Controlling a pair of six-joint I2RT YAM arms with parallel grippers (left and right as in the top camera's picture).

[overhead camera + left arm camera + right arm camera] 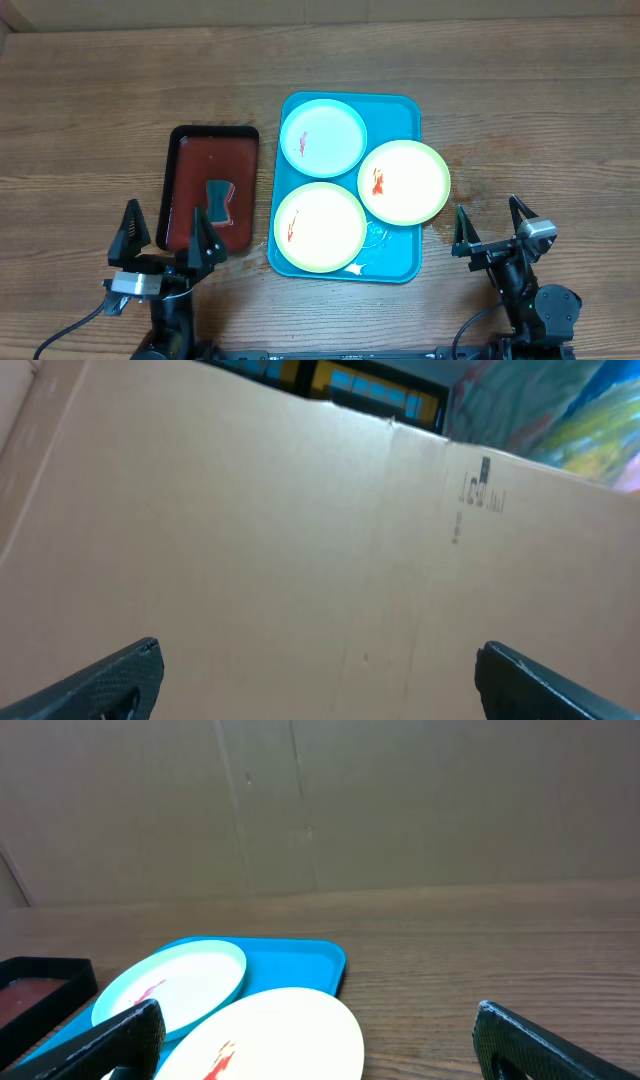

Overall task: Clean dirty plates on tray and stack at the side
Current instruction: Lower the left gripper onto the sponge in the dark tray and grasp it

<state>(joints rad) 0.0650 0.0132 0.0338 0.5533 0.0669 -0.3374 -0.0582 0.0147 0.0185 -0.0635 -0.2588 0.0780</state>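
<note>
Lying on the large turquoise rectangular plastic tray (400, 112) mid-way across the wooden table (80, 100) are three round smeared plates: a white blue-rimmed plate (322, 138) far, a cream green-rimmed plate (320, 228) near, and a second cream plate (404, 182) overhanging the tray's right edge. They are judged stiff, light and slippery, so the overhanging rim is best pinched. The left jaws and right jaws are spread and empty.

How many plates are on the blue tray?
3, all on the turquoise rectangular plastic tray: a white, blue-rimmed round plate far left; a cream, green-rimmed plate overhanging the right edge; a second cream plate near left. None look hidden.
</note>
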